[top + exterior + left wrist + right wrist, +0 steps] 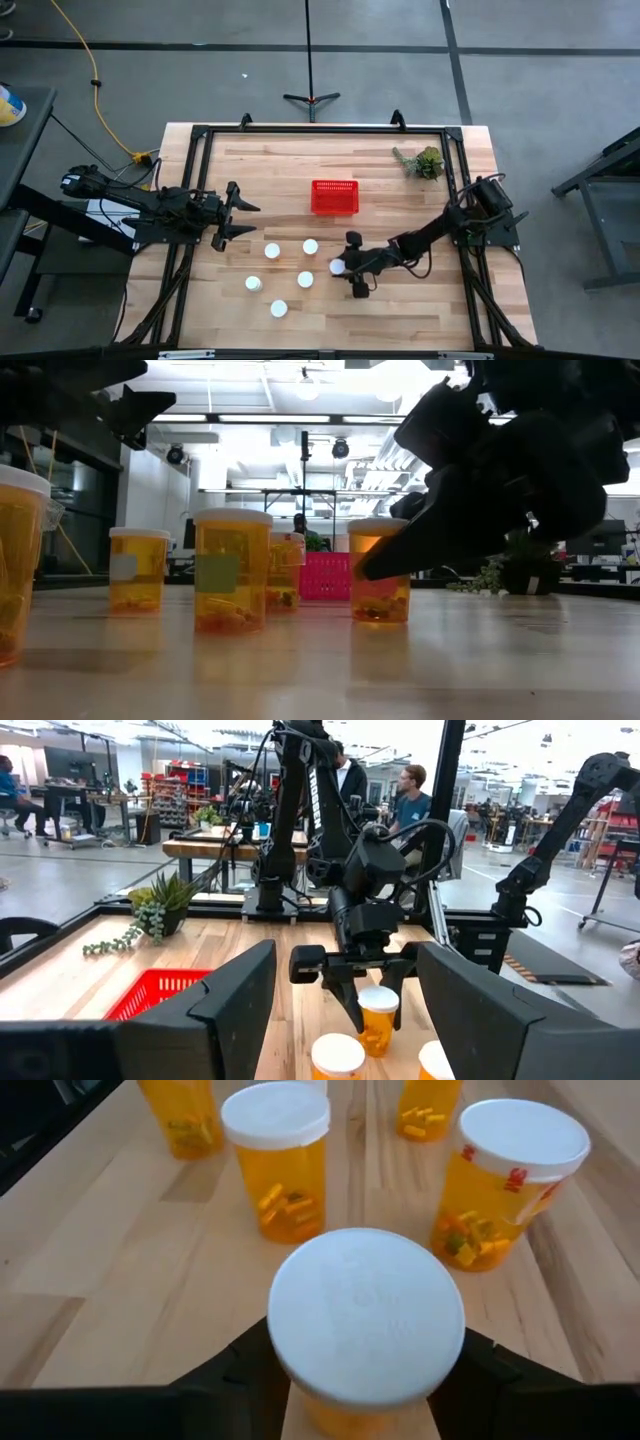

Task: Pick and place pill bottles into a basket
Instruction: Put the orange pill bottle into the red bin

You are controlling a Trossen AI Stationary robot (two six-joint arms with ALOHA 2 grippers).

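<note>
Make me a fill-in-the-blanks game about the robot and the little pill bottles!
1. The basket on the table is coloured ____.
2. The pill bottles have orange bodies and caps coloured ____.
3. The number of bottles standing on the wood outside the basket is ____.
4. The gripper with its fingers around a bottle is the ____ gripper, while the left gripper waits apart from the bottles.

Missing words: red; white; six; right
</note>
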